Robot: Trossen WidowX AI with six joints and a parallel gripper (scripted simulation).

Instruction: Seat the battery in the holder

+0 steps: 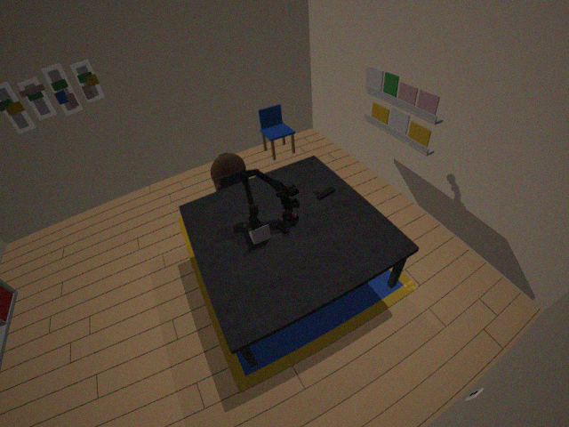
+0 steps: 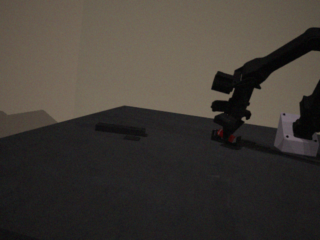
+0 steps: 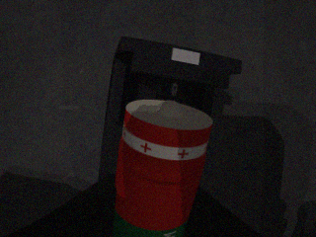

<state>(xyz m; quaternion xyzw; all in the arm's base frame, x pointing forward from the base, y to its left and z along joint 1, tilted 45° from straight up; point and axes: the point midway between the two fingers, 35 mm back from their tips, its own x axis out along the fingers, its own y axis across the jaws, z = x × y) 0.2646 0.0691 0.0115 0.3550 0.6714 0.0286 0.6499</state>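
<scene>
The battery (image 2: 232, 138) (image 3: 160, 173), red with a white band and a green part, is between the fingers of my gripper (image 2: 227, 139) (image 3: 151, 191), which is shut on it. The black holder (image 2: 214, 134) (image 3: 115, 123) stands on the table around the battery. In the exterior view the battery slopes, its left end higher than its right. In the wrist view its pale terminal end faces the holder's end wall and lip, with a white label on top; a dark gap shows between them. Whether the terminal is under the lip is unclear. The spring and flat end are hidden.
A long black block (image 1: 325, 193) (image 2: 120, 128) lies on the dark table (image 1: 321, 257) (image 2: 155, 193), away from the holder. A small flat dark piece (image 2: 132, 138) lies in front of it. The arm's pale base mount (image 1: 260, 234) (image 2: 286, 145) stands on the other side.
</scene>
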